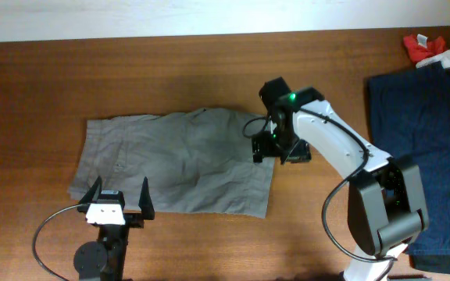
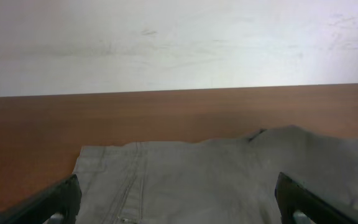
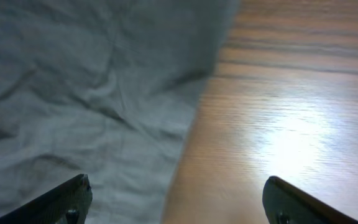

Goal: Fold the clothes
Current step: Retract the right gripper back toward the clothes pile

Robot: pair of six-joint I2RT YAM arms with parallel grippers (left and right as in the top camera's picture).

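The wrinkled grey shorts (image 1: 178, 160) lie spread flat on the wooden table, left of centre. My left gripper (image 1: 118, 197) is open and empty over their near left edge; in the left wrist view the shorts (image 2: 229, 180) fill the space between its fingers (image 2: 178, 202). My right gripper (image 1: 280, 151) is open and empty at the shorts' right edge; in the right wrist view its fingers (image 3: 178, 202) straddle the cloth's edge (image 3: 104, 106) and bare wood. A dark navy garment (image 1: 424, 148) lies at the right side of the table.
A red and white bundle (image 1: 436, 51) sits at the back right corner, behind the navy garment. Bare wood table (image 1: 53, 86) surrounds the shorts at left and back. A pale wall runs behind the table's far edge (image 2: 179, 43).
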